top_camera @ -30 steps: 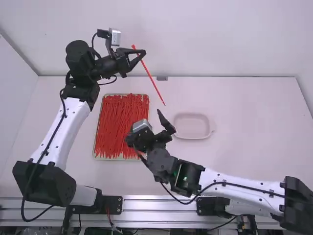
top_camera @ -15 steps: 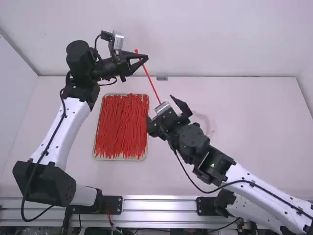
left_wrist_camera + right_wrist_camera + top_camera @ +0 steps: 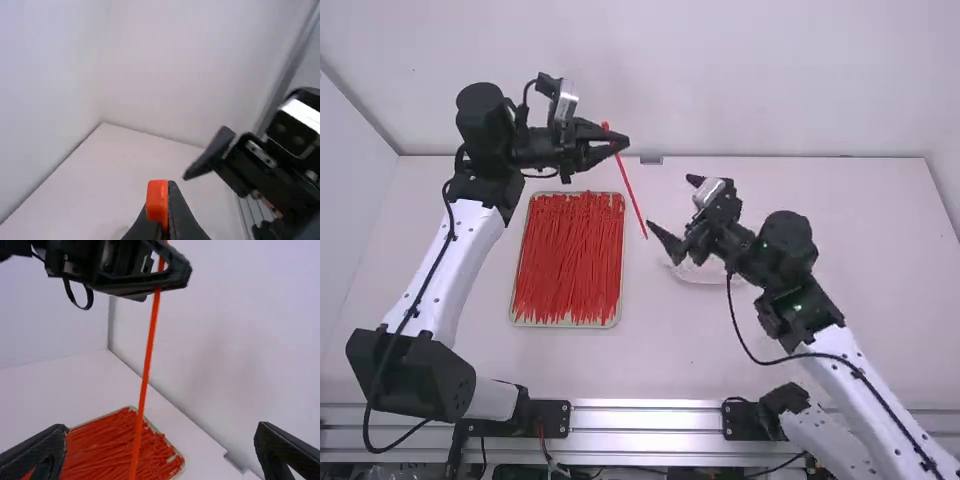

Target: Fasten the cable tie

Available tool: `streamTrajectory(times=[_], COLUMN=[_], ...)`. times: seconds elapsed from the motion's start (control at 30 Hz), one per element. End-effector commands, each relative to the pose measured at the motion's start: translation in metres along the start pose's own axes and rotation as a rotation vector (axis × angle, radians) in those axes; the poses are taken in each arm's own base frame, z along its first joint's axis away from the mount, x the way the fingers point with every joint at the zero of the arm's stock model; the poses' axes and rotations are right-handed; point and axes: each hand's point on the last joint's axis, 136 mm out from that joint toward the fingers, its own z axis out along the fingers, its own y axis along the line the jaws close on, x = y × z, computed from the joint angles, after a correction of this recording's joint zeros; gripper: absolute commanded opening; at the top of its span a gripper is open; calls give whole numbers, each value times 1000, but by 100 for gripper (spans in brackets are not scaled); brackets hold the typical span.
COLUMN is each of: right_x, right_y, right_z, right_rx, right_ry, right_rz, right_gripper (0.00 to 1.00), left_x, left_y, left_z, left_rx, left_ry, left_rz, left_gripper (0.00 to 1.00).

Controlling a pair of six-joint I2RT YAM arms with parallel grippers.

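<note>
One tie (image 3: 628, 185): red, thin, straight, slanting down in the air over the tray's (image 3: 565, 324) far right corner. Tray: one, heaped with spare ties (image 3: 570, 255), same red, too many to count. Left gripper (image 3: 617, 143) clamped on the tie's top end. Right gripper (image 3: 672, 207) spread wide, empty, just beside the tie's lower tip.

Inspection finding: no text, label, brand, number or sign can be read in any view.
</note>
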Motion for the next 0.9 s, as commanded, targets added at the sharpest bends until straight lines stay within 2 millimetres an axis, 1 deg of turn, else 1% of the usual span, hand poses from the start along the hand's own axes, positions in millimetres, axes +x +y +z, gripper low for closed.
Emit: streamTrajectory(times=[0.0, 0.17, 0.3, 0.6, 0.77, 0.87], right_x=[-11, -4, 4, 17, 20, 19], right_y=[23, 11, 4, -7, 1, 13], right_z=[-4, -6, 0, 16, 23, 26], right_rx=[-240, -378, -468, -524, -553, -587], right_ry=[-52, -89, -111, -131, -120, -117], right_rz=[48, 114, 171, 263, 302, 305], right_gripper=[100, 100, 100, 100, 99, 96], left_x=[-5, -2, -1, 6, 12, 15], left_y=[-16, -19, -24, -29, -29, -26], left_z=[-2, 0, 7, 16, 20, 21], left_rx=[80, 96, 119, 139, 152, 153], left_ry=[11, 17, 22, 31, 38, 41], left_rz=[53, 35, 25, 42, 49, 36], left_gripper=[2, 2, 2, 2, 2, 2])
